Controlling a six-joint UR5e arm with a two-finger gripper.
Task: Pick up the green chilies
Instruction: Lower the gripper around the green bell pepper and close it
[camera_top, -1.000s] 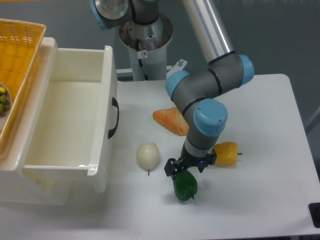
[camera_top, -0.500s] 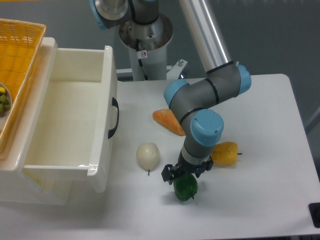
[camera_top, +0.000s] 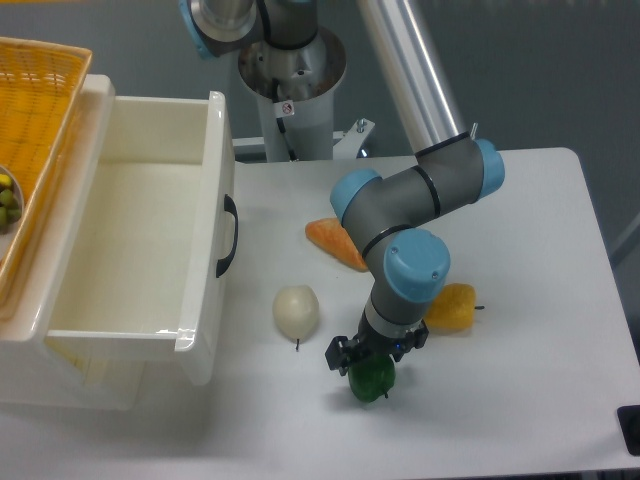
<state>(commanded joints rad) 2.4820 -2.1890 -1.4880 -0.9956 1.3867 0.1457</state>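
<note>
At the far left stands a yellow woven basket (camera_top: 35, 130), and at its left edge I see a few small yellow-green balls (camera_top: 8, 200). Just beside it is a big white bin (camera_top: 150, 250) with a black handle (camera_top: 229, 236) on its right wall. The bin sits at the left side of the white table (camera_top: 520, 300).

On the table, right of the bin, lies a pale whitish vegetable (camera_top: 296, 311) with a small dark stem below it. Behind it, more to the right, lies an orange piece (camera_top: 335, 242), partly hidden by the arm.

The green chilies (camera_top: 372, 379) sit near the front edge of the table, a little right of the pale vegetable and in front of the yellow pepper (camera_top: 451, 308). It is dark green and glossy, and only its lower part is visible, because the gripper (camera_top: 367, 357) is directly on top of it. The black fingers are low around the upper part of the vegetable, one dark finger (camera_top: 337, 354) shows at its left side. From this view I cannot tell how wide the jaws stand, or if they already press on it. The green vegetable seems to rest on the table.

The yellow pepper lies just beside the grey and blue arm (camera_top: 415, 270), on its right.
</note>
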